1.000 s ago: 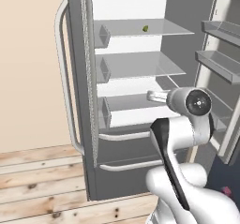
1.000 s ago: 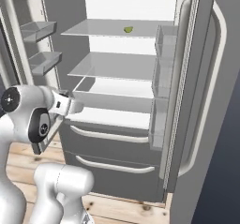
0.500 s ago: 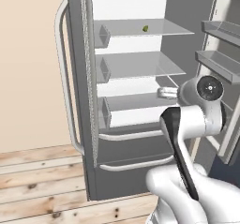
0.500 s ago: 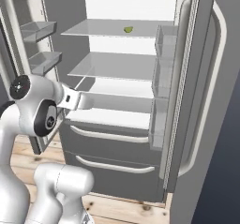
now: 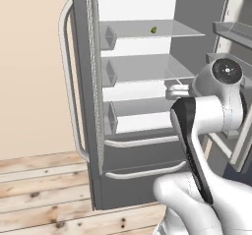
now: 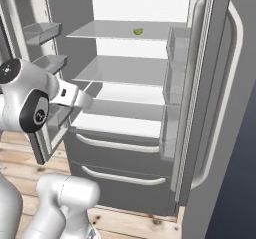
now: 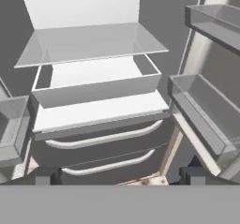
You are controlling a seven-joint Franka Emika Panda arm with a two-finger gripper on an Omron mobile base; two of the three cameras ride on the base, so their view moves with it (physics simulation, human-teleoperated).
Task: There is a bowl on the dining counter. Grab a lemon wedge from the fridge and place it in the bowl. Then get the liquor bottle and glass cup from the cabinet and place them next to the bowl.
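The fridge (image 5: 81, 81) (image 6: 220, 83) stands with both upper doors swung open, its white-grey shelves almost bare. A small green-yellow lemon wedge (image 5: 153, 30) (image 6: 138, 31) lies on the top shelf. My gripper (image 5: 173, 91) (image 6: 85, 100) (image 7: 119, 176) hovers open in front of the middle shelf, well below the wedge, with nothing between its fingertips (image 7: 44, 176). In the hand view I look at the lower shelves and the two drawers. The bowl, dining counter, liquor bottle, glass cup and cabinet are out of view.
Clear bins line the open doors (image 7: 201, 110) (image 6: 42, 33) on both sides of my hand. Two lower drawers with pale curved handles (image 6: 117, 145) sit under the shelves. A beige wall (image 5: 29, 72) stands left of the fridge, above a wooden floor (image 5: 44, 190).
My arm has lifted and swung its wrist up, carrying the open gripper higher and closer to the middle shelf. The lemon wedge and the fridge doors have not moved.
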